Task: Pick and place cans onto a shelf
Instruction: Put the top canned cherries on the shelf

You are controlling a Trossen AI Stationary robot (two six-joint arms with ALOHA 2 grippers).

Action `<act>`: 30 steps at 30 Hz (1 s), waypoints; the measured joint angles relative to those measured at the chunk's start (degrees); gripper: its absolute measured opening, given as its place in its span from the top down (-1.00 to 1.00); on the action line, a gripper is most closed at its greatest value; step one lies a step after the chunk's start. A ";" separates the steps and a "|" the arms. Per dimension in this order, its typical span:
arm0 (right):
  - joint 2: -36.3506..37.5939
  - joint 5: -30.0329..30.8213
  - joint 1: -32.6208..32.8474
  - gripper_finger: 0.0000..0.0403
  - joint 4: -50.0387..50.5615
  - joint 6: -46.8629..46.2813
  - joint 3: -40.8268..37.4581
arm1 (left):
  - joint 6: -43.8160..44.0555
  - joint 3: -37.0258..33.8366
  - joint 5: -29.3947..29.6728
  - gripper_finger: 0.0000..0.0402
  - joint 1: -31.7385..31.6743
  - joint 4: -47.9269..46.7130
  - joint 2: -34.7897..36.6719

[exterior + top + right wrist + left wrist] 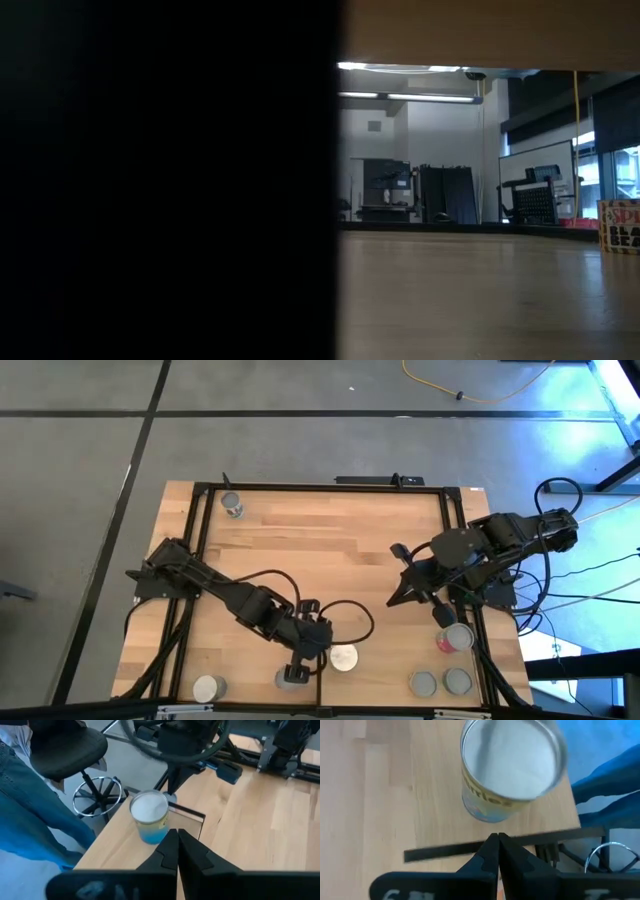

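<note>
A can with a whitish top (343,657) stands upright on the wood near the table's near edge; it also shows in the left wrist view (512,765) and the right wrist view (150,815). My left gripper (301,656) is shut and empty just left of it, over a thin black strip (445,852). My right gripper (396,596) is shut and empty, farther right and toward the far edge, pointing at that can. A light-wood panel edged by the strip (186,812), the shelf, lies under the can. A can with a red-pink side (452,639) stands at the near right.
Other silver-topped cans stand at the far left (232,505), near left (209,687), under my left gripper (291,679) and near right (423,683) (458,681). A labelled can (620,225) shows in the low view, whose left half is blocked dark. A person's legs (30,805) and a chair (70,745) are beyond the near edge.
</note>
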State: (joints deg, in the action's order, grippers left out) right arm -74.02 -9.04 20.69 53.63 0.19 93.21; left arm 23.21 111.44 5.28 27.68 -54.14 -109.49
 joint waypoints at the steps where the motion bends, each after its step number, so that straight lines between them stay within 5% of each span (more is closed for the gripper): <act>1: -0.02 -0.01 0.00 0.98 0.49 0.01 0.00 | 0.04 -0.08 0.00 1.00 0.00 0.31 -0.25; 17: -0.04 -0.07 0.00 0.98 2.55 0.18 0.00 | -5.72 -0.07 -4.52 1.00 -2.06 9.73 -5.66; 30: -0.04 -0.07 0.00 0.98 2.62 0.26 0.00 | -7.35 -0.04 -3.39 1.00 -3.41 6.42 -5.14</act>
State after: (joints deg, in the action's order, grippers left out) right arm -74.06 -9.10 20.69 56.25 0.45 93.21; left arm 15.86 111.39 1.89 24.28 -47.72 -114.63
